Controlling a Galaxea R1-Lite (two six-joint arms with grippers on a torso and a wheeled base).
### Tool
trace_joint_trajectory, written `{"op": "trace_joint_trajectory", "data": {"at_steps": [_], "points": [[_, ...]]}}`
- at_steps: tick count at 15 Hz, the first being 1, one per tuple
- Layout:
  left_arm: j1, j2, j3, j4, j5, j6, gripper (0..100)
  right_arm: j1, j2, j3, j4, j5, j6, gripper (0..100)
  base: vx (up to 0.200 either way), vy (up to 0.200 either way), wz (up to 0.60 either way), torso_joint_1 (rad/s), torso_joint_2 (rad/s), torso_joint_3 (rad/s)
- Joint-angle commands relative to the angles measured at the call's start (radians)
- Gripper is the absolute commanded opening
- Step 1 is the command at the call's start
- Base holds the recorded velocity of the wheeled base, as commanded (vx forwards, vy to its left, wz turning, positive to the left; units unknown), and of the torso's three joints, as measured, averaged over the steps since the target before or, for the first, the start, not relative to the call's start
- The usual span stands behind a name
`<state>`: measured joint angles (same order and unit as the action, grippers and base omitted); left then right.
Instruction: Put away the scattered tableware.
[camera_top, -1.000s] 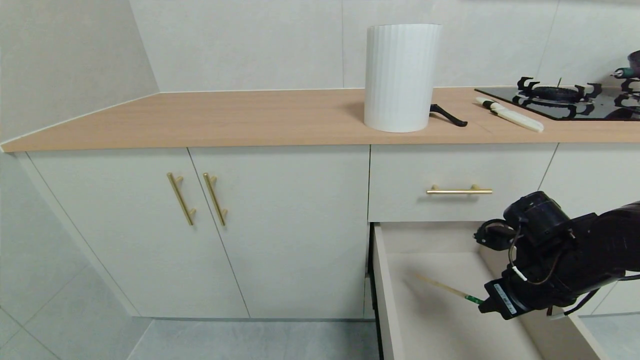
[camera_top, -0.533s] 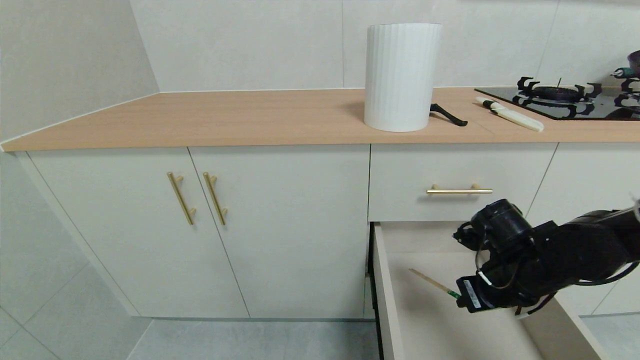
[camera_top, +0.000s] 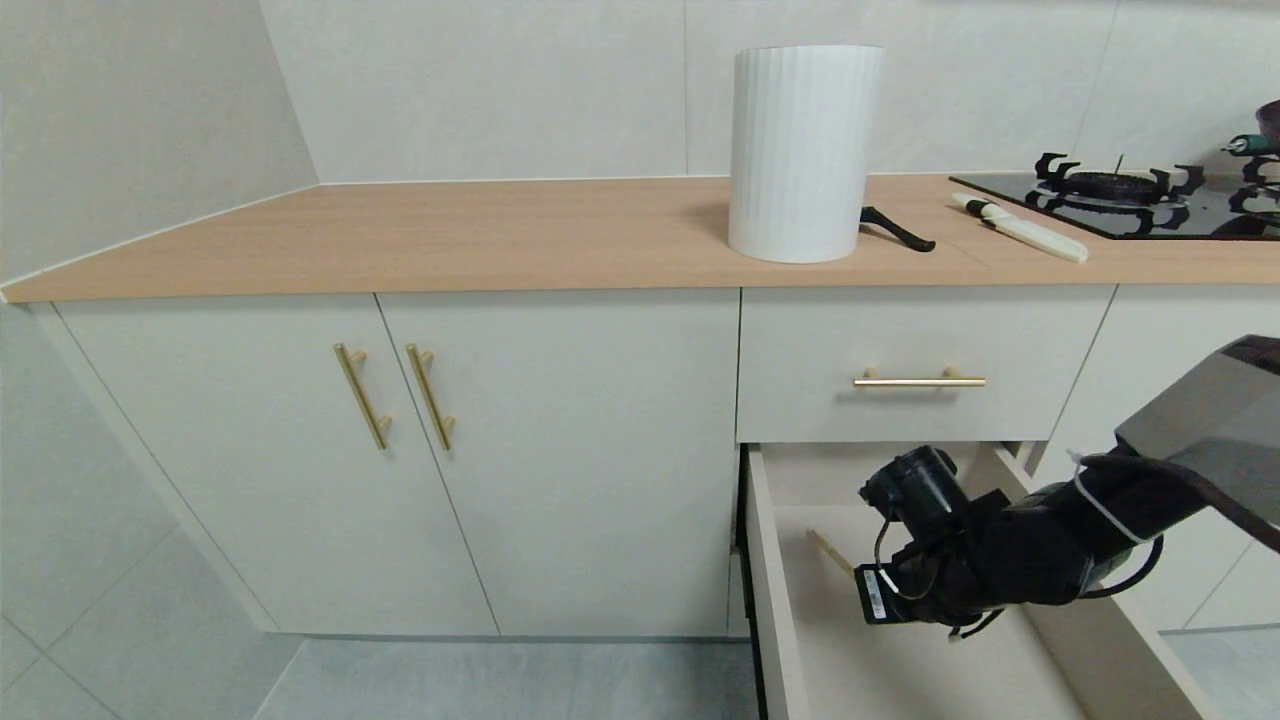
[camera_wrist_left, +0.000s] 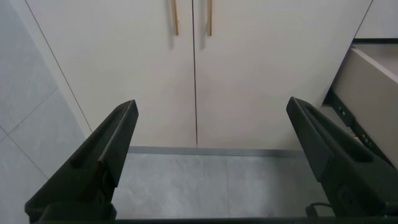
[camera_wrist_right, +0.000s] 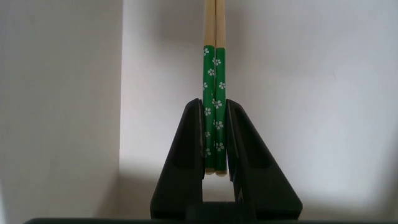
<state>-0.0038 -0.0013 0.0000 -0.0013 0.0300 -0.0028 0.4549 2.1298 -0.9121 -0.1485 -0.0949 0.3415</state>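
Note:
A pair of wooden chopsticks (camera_wrist_right: 215, 68) with green flowered ends is clamped in my right gripper (camera_wrist_right: 215, 111), which is shut on them. In the head view the right gripper (camera_top: 860, 580) sits inside the open lower drawer (camera_top: 772, 560), near its left wall. The chopsticks (camera_top: 828, 550) point toward the drawer's back left corner, just above its floor. On the counter lie a black-handled utensil (camera_top: 897, 229) and a cream knife (camera_top: 1020, 228). My left gripper (camera_wrist_left: 211, 109) is open and holds nothing, low in front of the cupboard doors (camera_wrist_left: 249, 68).
A tall white ribbed container (camera_top: 803, 150) stands on the wooden counter (camera_top: 500, 235), partly hiding the black utensil. A gas hob (camera_top: 1120, 195) is at the far right. Above the open drawer is a closed drawer with a gold handle (camera_top: 918, 380).
My right arm has moved left and lower, deeper into the open drawer, carrying the chopsticks toward its left wall. The things on the counter have not moved.

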Motion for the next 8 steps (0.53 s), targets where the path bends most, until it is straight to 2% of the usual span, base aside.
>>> {"op": "trace_joint_trajectory", "data": {"at_steps": [1, 8], "points": [[0.001, 0.001, 0.0, 0.0, 0.001, 0.0, 100, 0.002, 0.073, 0.01, -0.026, -0.003, -0.001, 0, 0.0, 0.0, 0.0, 0.0, 0.0, 0.0], [-0.001, 0.001, 0.0, 0.0, 0.001, 0.0, 100, 0.002, 0.2, -0.004, -0.144, -0.017, -0.002, 0, 0.0, 0.0, 0.0, 0.0, 0.0, 0.0]]}}
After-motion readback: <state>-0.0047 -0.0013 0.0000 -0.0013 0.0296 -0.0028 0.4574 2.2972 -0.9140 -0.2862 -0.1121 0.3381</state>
